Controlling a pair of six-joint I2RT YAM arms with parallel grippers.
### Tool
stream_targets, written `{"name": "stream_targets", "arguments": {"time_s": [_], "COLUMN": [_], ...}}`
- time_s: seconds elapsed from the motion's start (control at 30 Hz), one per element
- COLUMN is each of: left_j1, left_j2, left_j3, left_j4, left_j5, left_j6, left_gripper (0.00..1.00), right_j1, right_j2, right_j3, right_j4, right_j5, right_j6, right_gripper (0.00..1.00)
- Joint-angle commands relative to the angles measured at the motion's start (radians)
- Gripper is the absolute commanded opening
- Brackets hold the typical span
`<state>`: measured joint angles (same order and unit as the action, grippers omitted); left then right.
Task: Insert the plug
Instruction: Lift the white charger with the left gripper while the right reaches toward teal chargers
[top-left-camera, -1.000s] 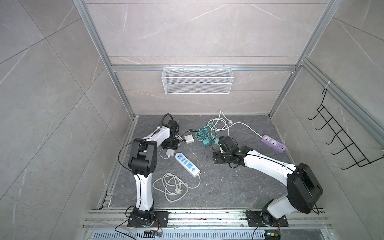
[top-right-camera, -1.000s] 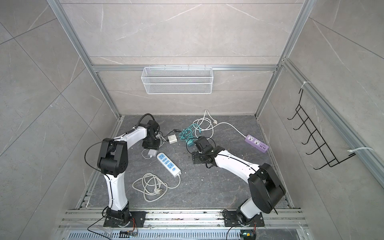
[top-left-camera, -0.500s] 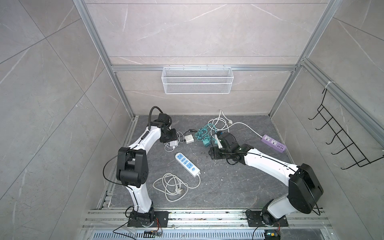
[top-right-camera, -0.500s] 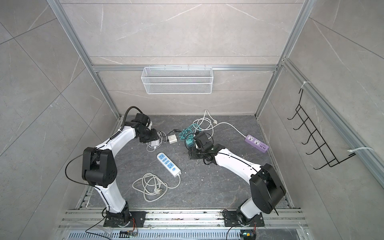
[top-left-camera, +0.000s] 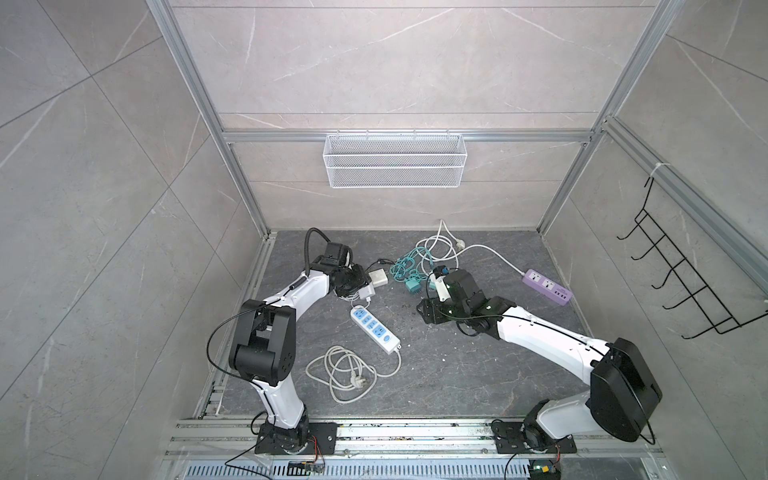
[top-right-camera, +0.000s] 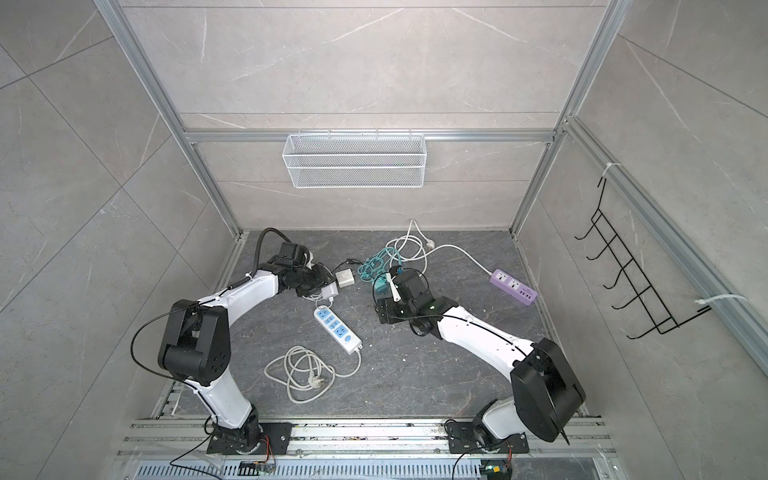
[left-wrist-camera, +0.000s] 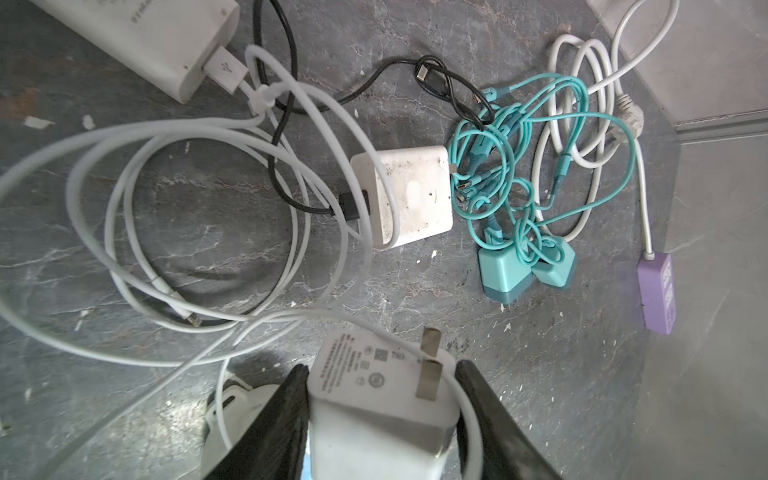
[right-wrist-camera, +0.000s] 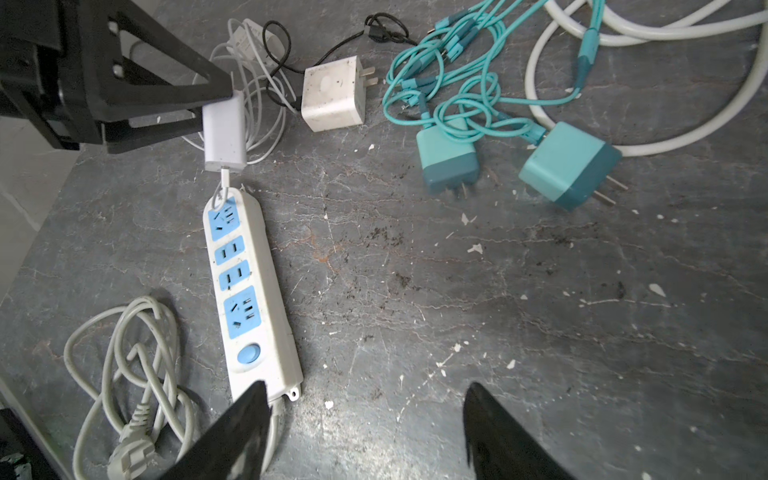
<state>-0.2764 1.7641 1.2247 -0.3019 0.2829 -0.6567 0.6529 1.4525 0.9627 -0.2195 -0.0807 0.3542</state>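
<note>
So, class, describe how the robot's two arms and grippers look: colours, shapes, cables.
Both the left arm and right arm have smooth white links joined by bulky black joint housings. Black cables loop outside them. The left gripper and right gripper are matte black, with flat fingers tapering to points.

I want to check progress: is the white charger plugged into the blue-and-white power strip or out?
Out. The left hand holds the white charger off the power strip, prongs bare; the strip's sockets are empty.
</note>
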Motion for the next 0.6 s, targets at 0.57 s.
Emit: {"name": "stream_targets", "arguments": {"time_s": [0.57], "left_j1": [-0.003], "left_j2": [-0.017], "left_j3": [-0.049], "left_j4": [0.153], "left_j5": [0.046], "left_j6": [-0.092], "left_gripper": [0.30], "right_j1": [0.101], "right_j2": [0.082], "right_j3": [-0.021], "right_j4": [0.329], "right_j5": [-0.037], "right_j6": [-0.116], "right_gripper": [0.67]}}
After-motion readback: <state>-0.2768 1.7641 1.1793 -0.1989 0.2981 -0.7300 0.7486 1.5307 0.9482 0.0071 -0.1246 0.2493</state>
